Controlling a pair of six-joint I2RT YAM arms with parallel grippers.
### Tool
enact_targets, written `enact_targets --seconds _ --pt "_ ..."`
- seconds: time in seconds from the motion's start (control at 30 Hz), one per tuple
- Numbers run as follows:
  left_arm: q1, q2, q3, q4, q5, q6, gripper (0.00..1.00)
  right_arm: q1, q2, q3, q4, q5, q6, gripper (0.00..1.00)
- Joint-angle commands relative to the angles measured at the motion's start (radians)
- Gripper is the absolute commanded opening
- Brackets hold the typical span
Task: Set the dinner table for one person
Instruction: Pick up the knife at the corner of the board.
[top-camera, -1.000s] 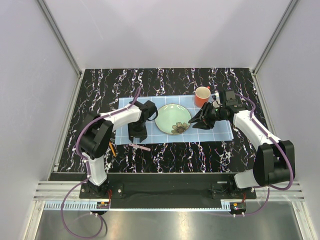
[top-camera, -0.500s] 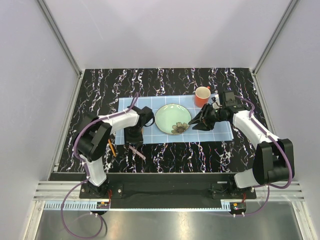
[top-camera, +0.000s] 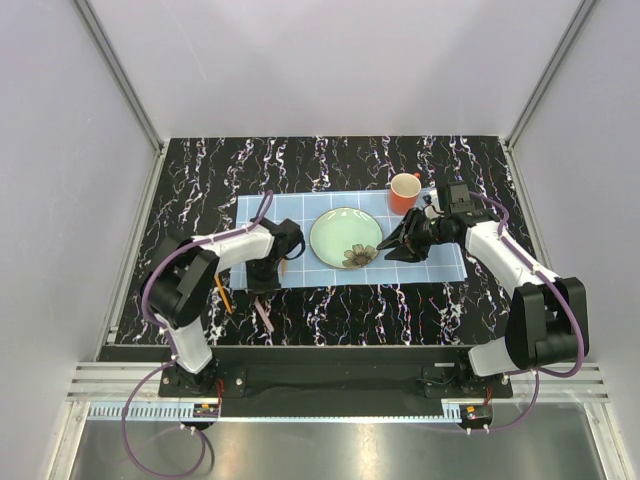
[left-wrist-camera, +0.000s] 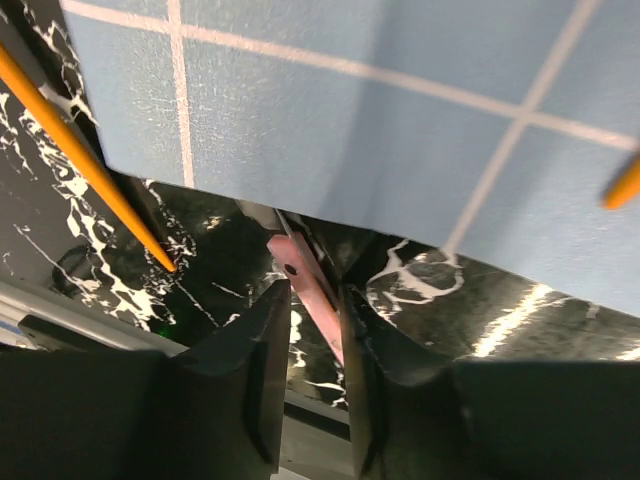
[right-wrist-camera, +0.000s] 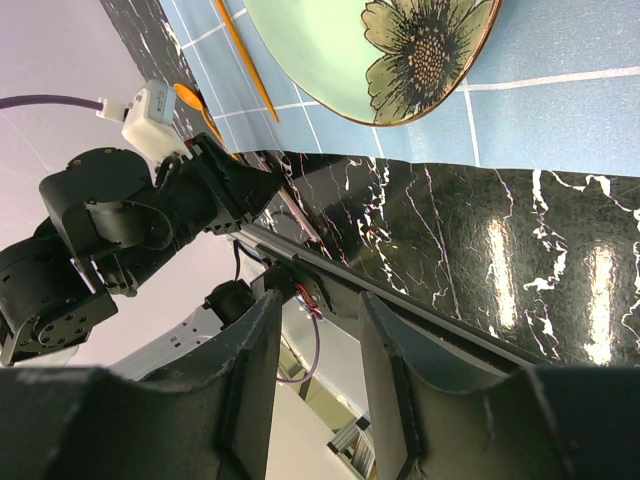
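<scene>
- The black, white-veined dinner table (top-camera: 330, 160) lies beneath the light blue gridded placemat (top-camera: 320, 203) and reaches past the placemat's every edge.
- A pale green plate (top-camera: 346, 237) with a painted flower sits at the placemat's centre.
- An orange cup (top-camera: 404, 190) stands at the placemat's far edge, towards its right end.
- The left gripper (left-wrist-camera: 312, 300) hangs over the placemat's near left edge, its jaws closing on a thin pink strip (left-wrist-camera: 305, 285) just off the placemat.
- A slim orange stick (left-wrist-camera: 85, 160) lies on the marble beside the placemat's near left corner.
- The right gripper (right-wrist-camera: 318, 300) hovers over the placemat's right half, jaws spread and holding nothing.
</scene>
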Motion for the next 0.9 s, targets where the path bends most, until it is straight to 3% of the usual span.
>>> enact_targets --seconds 0.0,0.13,0.2,0.23,0.4,0.53,0.73,0.87 --pt "-0.002 -0.017 -0.036 0.037 -0.012 -0.025 0.27 -0.006 -0.027 0.010 0.013 -0.019 -0.006 0.44" --pt "-0.002 -0.006 -0.054 0.062 0.008 -0.029 0.30 -0.006 -0.038 0.013 0.011 -0.014 -0.009 0.44" --pt "-0.004 -0.009 -0.053 0.060 0.008 -0.028 0.42 -0.008 -0.038 0.012 0.008 -0.015 -0.009 0.44" --pt "-0.004 -0.015 -0.050 0.062 0.006 -0.025 0.44 -0.008 -0.038 0.012 0.008 -0.015 -0.010 0.44" --pt "-0.002 -0.034 -0.059 0.062 0.002 -0.029 0.45 -0.006 -0.035 0.018 0.005 -0.012 -0.012 0.44" --pt "-0.002 -0.023 -0.076 0.073 0.008 -0.034 0.44 -0.006 -0.035 0.017 0.002 -0.012 -0.009 0.44" --pt "-0.002 -0.014 -0.117 0.120 0.034 -0.040 0.25 -0.008 -0.041 0.018 -0.009 -0.012 -0.013 0.44" --pt "-0.004 -0.018 -0.152 0.151 0.039 -0.051 0.22 -0.006 -0.040 0.027 -0.022 -0.017 -0.023 0.44"
